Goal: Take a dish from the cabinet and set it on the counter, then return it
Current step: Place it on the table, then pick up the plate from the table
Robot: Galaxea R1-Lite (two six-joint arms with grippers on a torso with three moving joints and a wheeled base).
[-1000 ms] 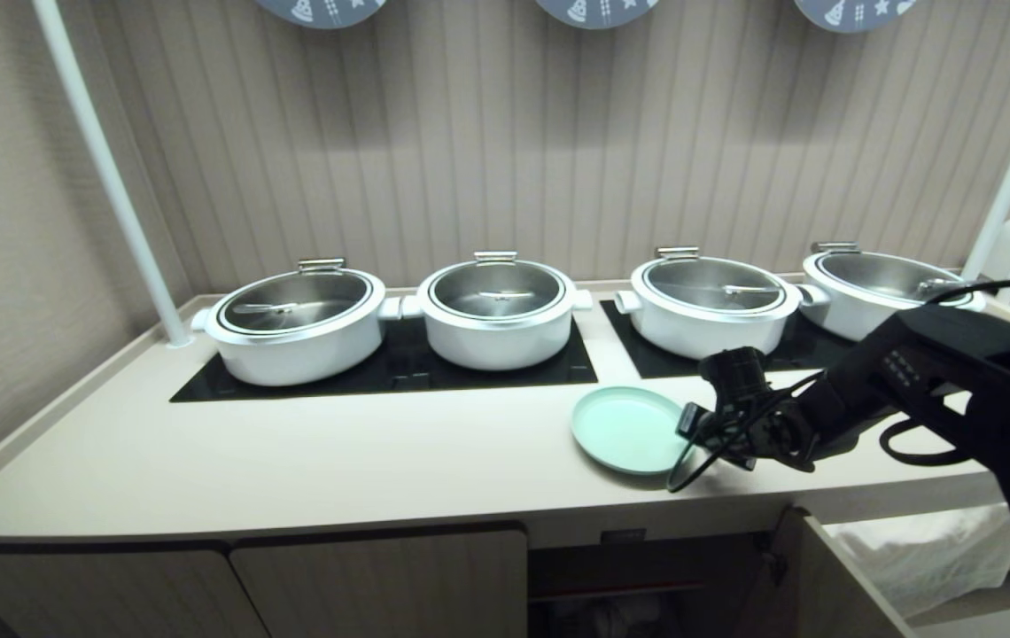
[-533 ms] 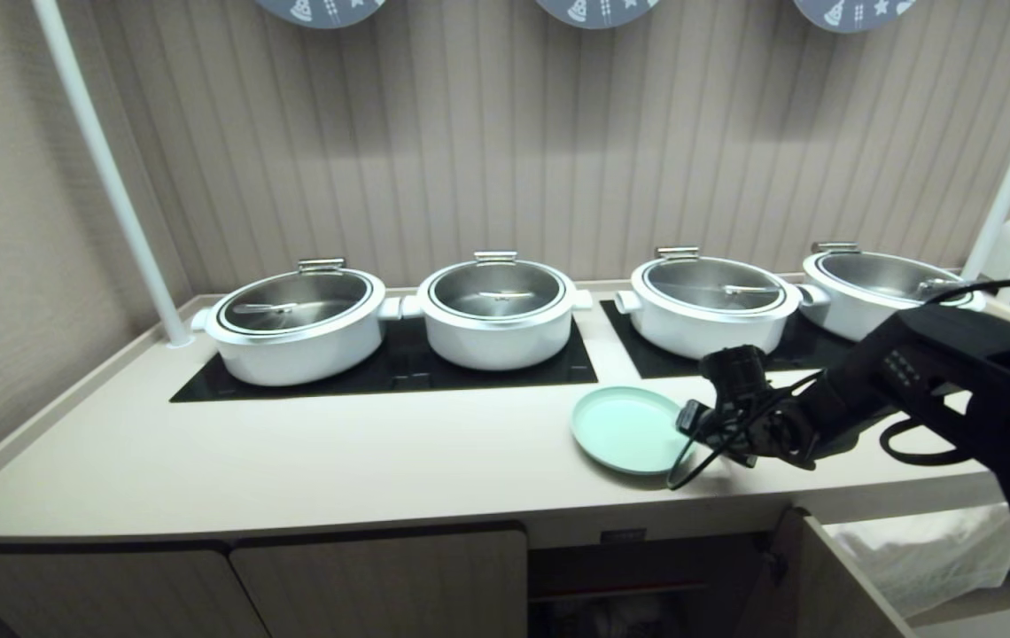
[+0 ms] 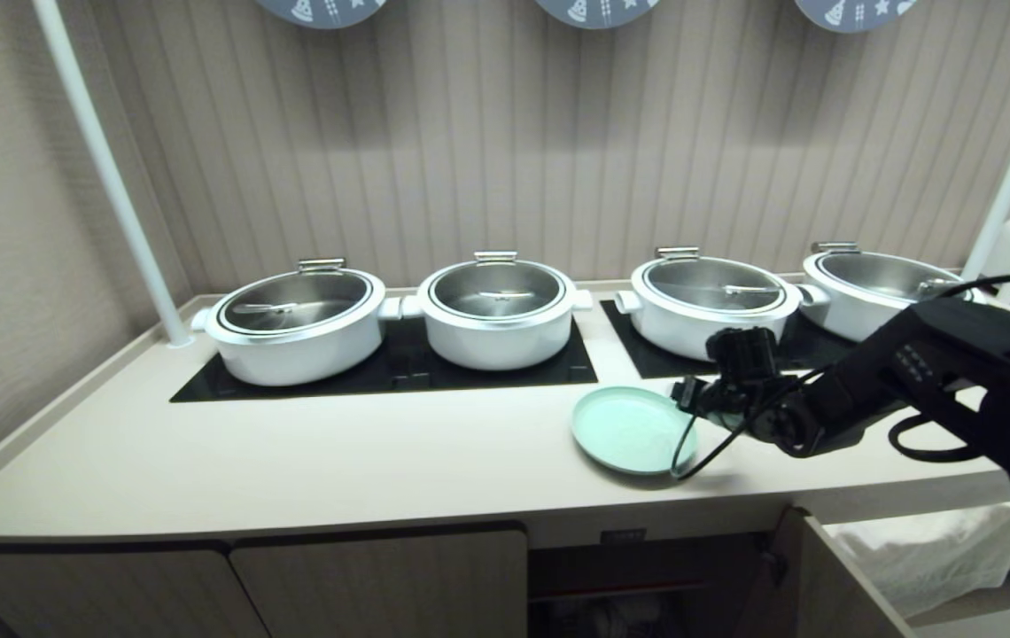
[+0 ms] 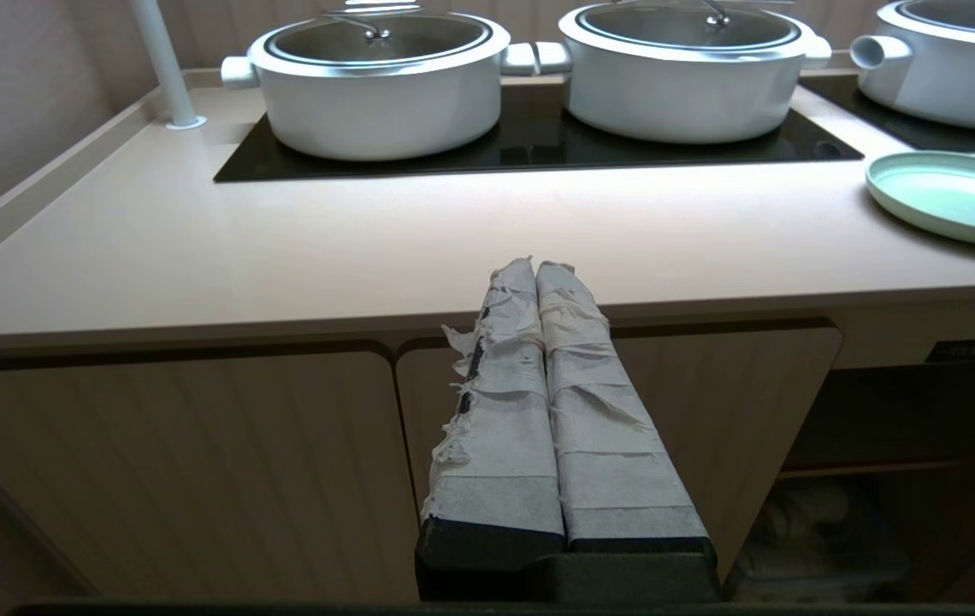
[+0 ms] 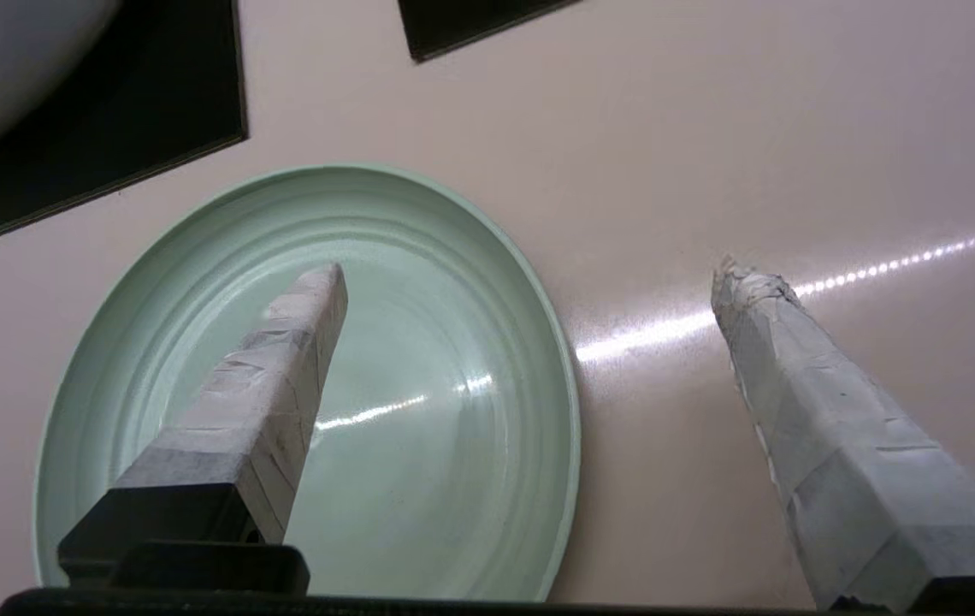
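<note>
At the bottom of the head view we see the cabinet (image 3: 647, 576) standing open. Just above it, right of centre, the dish (image 3: 625, 430) lies flat on the counter (image 3: 292, 461), released. Our right gripper (image 5: 530, 282) hovers over its right edge, fingers spread wide, holding nothing. Our left gripper (image 4: 536, 267) is clenched, off-frame. Beyond stand four white pots (image 3: 496, 315).

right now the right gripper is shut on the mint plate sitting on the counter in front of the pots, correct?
Not quite. The right gripper is open, not shut on the plate: the right wrist view shows its fingers spread wide, one above the plate and one above the bare counter. The rest holds: the plate lies on the counter in front of the pots.
</note>
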